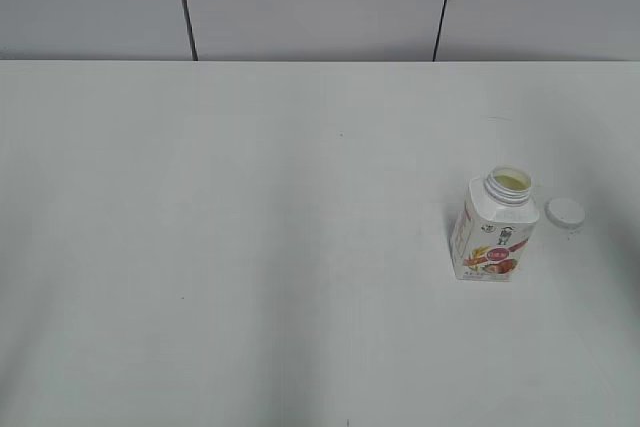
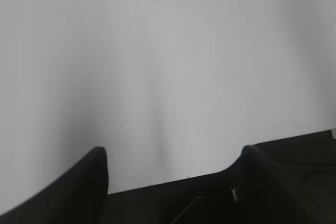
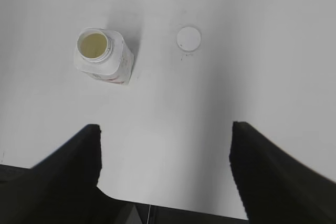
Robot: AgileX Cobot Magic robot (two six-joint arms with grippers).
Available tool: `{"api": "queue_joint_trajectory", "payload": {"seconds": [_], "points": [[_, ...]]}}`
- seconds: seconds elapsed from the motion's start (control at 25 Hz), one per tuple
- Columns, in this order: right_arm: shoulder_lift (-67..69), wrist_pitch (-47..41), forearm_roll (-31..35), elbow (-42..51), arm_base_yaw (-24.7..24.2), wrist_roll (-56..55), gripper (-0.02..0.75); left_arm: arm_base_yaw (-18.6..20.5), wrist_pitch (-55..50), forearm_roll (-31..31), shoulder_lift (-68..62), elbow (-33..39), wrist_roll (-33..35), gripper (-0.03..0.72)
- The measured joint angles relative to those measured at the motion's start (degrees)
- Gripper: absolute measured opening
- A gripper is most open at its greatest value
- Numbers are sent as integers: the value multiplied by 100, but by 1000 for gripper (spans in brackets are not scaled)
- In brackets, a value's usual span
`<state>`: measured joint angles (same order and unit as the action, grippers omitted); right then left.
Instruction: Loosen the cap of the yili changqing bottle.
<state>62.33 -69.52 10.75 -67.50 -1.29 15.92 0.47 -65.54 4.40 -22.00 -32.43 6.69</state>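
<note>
Yili changqing bottle [image 1: 495,229] upright at desk [image 1: 250,247] right side, neck open. Cap [image 1: 564,212] off, lying just beside it. Right pincer [image 3: 164,150] spread wide, empty, above both; left pincer [image 2: 173,166] likewise released. Task appears complete; next: retreat only.

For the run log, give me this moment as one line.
bottle: upright, open | cap: off, on table beside bottle | left gripper: open, empty | right gripper: open, empty, above table
</note>
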Motion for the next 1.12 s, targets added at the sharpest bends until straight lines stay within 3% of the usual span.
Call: {"api": "queue_joint_trajectory", "payload": {"seconds": [0.68,1.12], "points": [[-1203,-16,98,1106,0,0,595,0,472,7,688,236,-16,478],[-2649,347,159,2720,0,0,594,0,472,7,1950,236,-21,474]]}}
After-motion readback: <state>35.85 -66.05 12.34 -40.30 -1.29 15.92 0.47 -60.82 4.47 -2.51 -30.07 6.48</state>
